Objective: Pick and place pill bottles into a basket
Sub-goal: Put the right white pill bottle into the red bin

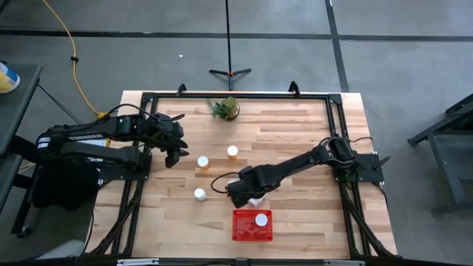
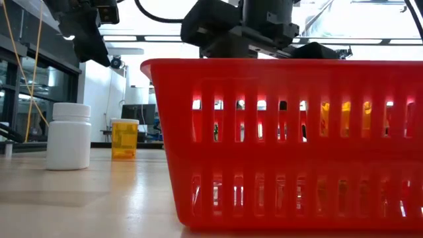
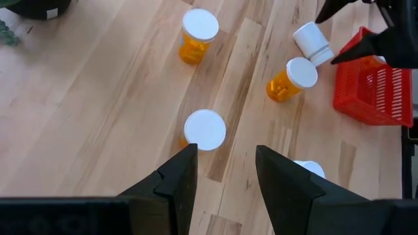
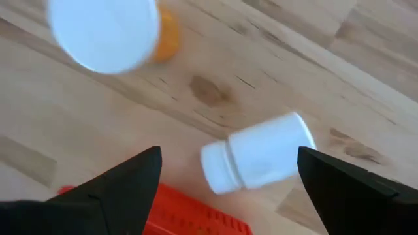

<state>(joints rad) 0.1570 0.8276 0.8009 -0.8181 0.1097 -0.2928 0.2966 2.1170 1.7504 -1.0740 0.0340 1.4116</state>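
In the high view the right gripper (image 1: 247,193) covers the fallen white bottle (image 4: 258,160). The low view crops the basket (image 2: 284,139) at the right edge.

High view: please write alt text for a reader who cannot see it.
The right hand hangs open just above the red basket, which holds one white-capped pill bottle. Three more bottles stand mid-table near the open left hand; a potted plant sits at the far edge.

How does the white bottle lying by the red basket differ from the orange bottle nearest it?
The all-white plastic bottle lies on its side beside the red slotted plastic basket; the translucent orange white-capped pill bottle stands upright. One has an opaque white body, the other see-through orange. Both have white caps and rest on the wooden table.
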